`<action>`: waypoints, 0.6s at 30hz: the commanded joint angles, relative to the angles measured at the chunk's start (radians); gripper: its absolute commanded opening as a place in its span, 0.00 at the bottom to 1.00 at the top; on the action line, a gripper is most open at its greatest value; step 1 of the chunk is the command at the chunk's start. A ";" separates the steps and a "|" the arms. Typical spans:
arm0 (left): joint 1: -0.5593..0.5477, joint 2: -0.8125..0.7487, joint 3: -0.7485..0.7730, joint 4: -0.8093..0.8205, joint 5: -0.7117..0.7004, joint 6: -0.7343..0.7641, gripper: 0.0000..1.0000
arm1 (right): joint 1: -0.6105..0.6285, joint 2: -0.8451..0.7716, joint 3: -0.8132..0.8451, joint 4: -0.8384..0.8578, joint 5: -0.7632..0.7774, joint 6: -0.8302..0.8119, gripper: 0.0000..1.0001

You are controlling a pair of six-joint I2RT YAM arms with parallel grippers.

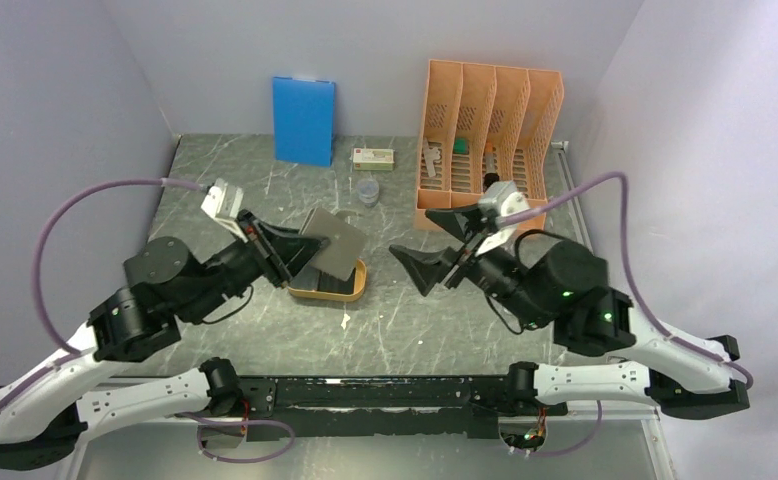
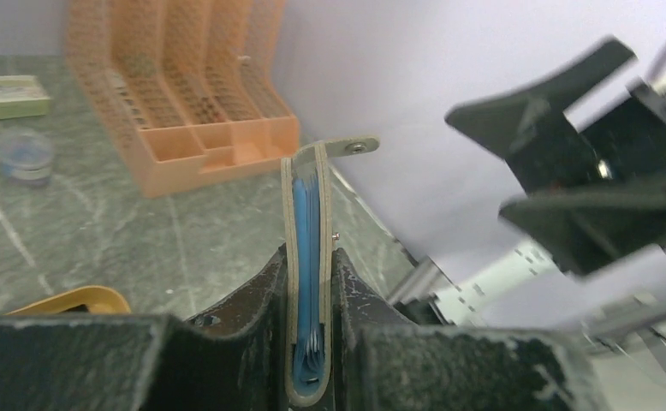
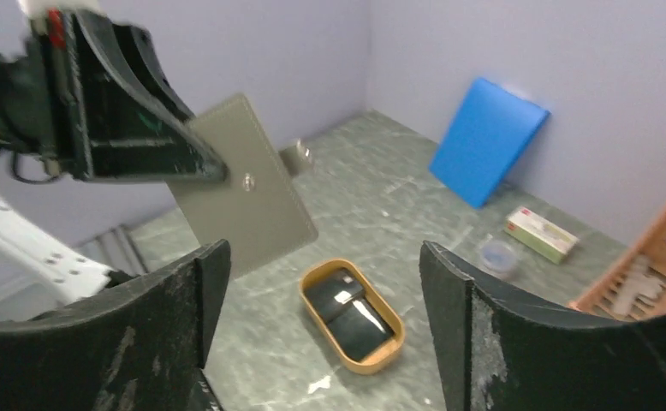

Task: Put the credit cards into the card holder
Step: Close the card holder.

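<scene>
Above the near-left part of the grey-green marbled table (image 1: 265, 340), I see my left gripper (image 1: 300, 252) clenched on the flat grey-taupe bifold card holder (image 1: 335, 245). It holds the holder in the air, tilted, partly over the shallow orange oval tray (image 1: 350, 292). From the left wrist camera the holder appears edge-on: the two grey covers stand almost closed between the black fingers (image 2: 252, 300), a pale blue lining shows in the narrow gap, and a small strap with a metal snap sticks out at the top

My right gripper (image 1: 435, 243) is released. Its two black fingers (image 3: 184, 282) stand wide apart with nothing between them, and it hovers to the right of the holder, pointing towards it but apart from it

From the right wrist camera I look down into the tray, where two thin dark rectangular credit cards (image 3: 359, 330) with rounded corners lie flat, one beside the other. I cannot tell if any card is already inside the holder

Farther back, a big blue board (image 1: 303, 120) leans upright on the wall, a tall orange slotted file rack (image 1: 490, 130) stands at the right, and a small pale box (image 1: 373, 157) lies between them
</scene>
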 commanded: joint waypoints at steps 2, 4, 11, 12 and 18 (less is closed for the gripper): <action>0.002 -0.075 -0.022 -0.007 0.260 0.011 0.05 | -0.005 0.012 0.138 -0.135 -0.163 0.135 0.74; 0.002 -0.082 -0.023 0.002 0.306 -0.003 0.05 | -0.005 -0.005 0.126 -0.122 -0.209 0.149 0.61; 0.001 -0.031 0.025 -0.021 0.395 -0.062 0.05 | -0.005 0.015 0.150 -0.142 -0.289 0.176 0.57; 0.002 -0.026 0.032 -0.030 0.391 -0.065 0.05 | -0.005 0.024 0.159 -0.148 -0.293 0.175 0.57; 0.001 -0.023 0.037 -0.032 0.381 -0.076 0.05 | -0.005 0.068 0.188 -0.198 -0.279 0.173 0.51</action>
